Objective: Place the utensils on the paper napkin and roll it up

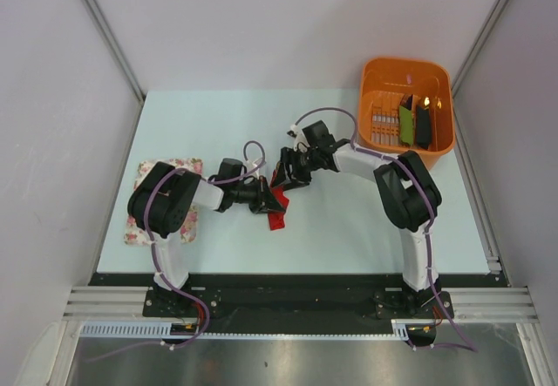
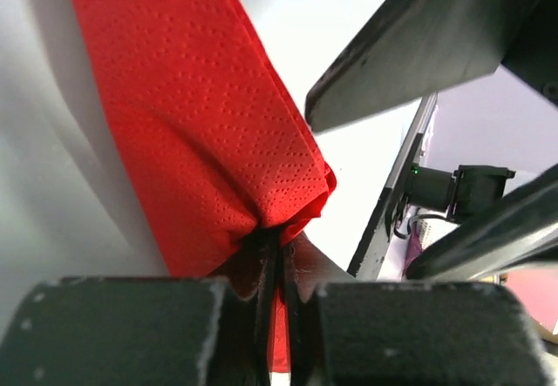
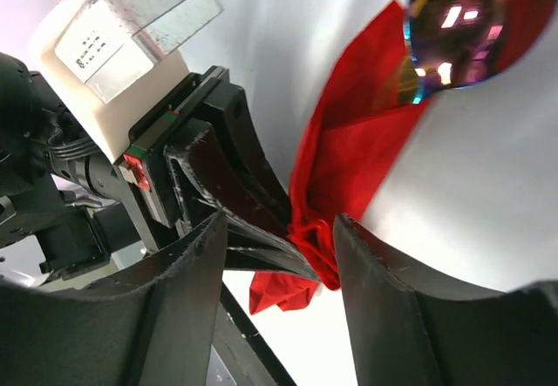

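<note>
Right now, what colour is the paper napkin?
Bright red paper napkin, clearest in the left wrist view.

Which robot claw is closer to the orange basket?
The right. The right gripper is over mid-table, to the left of the orange basket. The left gripper is even farther left of it, pinching the paper napkin.

Nothing legible in any view. Only candidate is a small white sticker with a few lines of tiny dark print, sitting on the white wrist housing just behind the left gripper in the right wrist view. The print is too small and blurred to read.
</note>
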